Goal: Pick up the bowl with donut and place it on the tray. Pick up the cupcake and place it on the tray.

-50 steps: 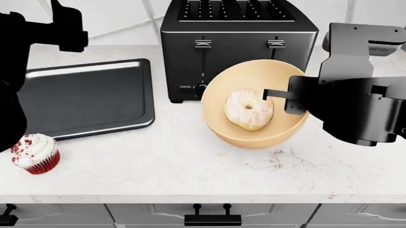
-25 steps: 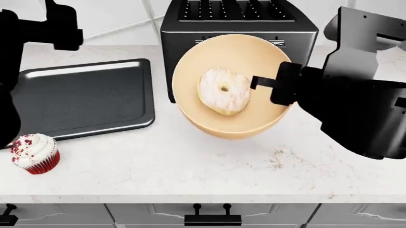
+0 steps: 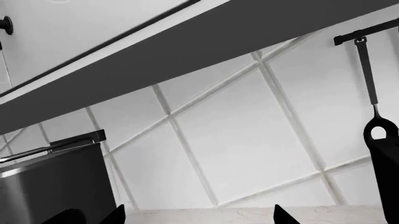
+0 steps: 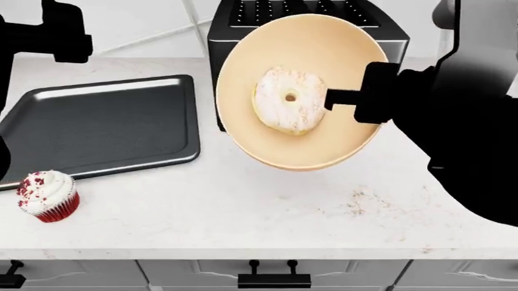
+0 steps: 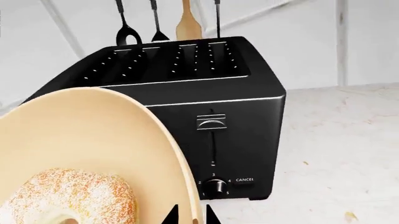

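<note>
My right gripper [image 4: 338, 97] is shut on the right rim of the tan-yellow bowl [image 4: 279, 142] and holds it in the air in front of the toaster. The pale glazed donut [image 4: 290, 99] lies inside the bowl. In the right wrist view the two fingertips pinch the bowl's rim [image 5: 190, 205], with the donut [image 5: 65, 198] beside them. The dark grey tray [image 4: 105, 124] lies on the counter to the left. The cupcake [image 4: 47, 195] with its red wrapper stands at the front left, below the tray. My left gripper [image 3: 196, 217] is open, raised at the far left.
A black toaster [image 4: 242, 45] stands at the back behind the bowl; it also shows in the right wrist view [image 5: 212, 116]. Utensils [image 5: 187, 23] hang on the tiled wall behind it. The white marble counter [image 4: 267, 212] ends at a front edge above drawers.
My right gripper has lifted the bowl with the donut higher, up in front of the toaster. The left arm has barely moved.
</note>
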Robot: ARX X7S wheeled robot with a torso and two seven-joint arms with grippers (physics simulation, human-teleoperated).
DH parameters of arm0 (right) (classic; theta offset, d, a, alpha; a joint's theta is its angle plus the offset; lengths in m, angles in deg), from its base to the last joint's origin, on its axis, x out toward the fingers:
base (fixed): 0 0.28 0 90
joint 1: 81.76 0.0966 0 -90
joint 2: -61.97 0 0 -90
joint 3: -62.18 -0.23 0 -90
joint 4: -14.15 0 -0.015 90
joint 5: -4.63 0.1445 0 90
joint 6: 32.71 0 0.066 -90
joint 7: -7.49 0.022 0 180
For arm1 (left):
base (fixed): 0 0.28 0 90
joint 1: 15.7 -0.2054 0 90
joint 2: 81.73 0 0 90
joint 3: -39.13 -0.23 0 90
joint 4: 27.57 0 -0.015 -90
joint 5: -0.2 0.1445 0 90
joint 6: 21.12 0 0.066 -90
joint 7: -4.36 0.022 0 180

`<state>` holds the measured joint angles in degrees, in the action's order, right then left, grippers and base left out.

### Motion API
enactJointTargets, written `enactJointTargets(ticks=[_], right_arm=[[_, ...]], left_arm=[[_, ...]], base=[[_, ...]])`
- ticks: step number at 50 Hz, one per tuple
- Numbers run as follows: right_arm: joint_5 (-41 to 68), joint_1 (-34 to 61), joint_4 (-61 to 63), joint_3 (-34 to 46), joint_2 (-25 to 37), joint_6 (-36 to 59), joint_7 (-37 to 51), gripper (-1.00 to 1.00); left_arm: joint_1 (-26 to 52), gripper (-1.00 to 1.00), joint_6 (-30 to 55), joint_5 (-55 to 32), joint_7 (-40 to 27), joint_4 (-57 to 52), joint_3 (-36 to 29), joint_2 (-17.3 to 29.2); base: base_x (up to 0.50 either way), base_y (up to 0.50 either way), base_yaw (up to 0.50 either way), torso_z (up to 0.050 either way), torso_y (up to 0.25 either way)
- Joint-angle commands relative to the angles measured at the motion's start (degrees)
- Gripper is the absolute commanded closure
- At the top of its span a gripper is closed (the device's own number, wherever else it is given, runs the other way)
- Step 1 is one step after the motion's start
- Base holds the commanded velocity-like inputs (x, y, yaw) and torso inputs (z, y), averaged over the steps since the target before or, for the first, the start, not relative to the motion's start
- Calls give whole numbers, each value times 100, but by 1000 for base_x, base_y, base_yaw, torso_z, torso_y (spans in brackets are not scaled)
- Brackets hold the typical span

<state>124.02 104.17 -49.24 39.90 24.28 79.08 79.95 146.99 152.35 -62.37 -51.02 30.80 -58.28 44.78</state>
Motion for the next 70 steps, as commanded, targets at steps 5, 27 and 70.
enactJointTargets(ticks=[5, 27, 70], right_arm=[[-242, 155, 119, 45, 30, 339, 16, 100], [-470, -62, 135, -169, -62, -151, -187, 100], [-631, -187, -107, -257, -281, -421, -138, 100]], left_arm=[[29, -100, -15, -156, -116, 16, 11, 122], [63, -100, -118, -306, -227, 42, -88, 196], [64, -100, -305, -474, -342, 88, -199, 337]], base=[[0, 500, 0, 0, 0], [0, 500, 0, 0, 0], [117, 345, 0, 0, 1]])
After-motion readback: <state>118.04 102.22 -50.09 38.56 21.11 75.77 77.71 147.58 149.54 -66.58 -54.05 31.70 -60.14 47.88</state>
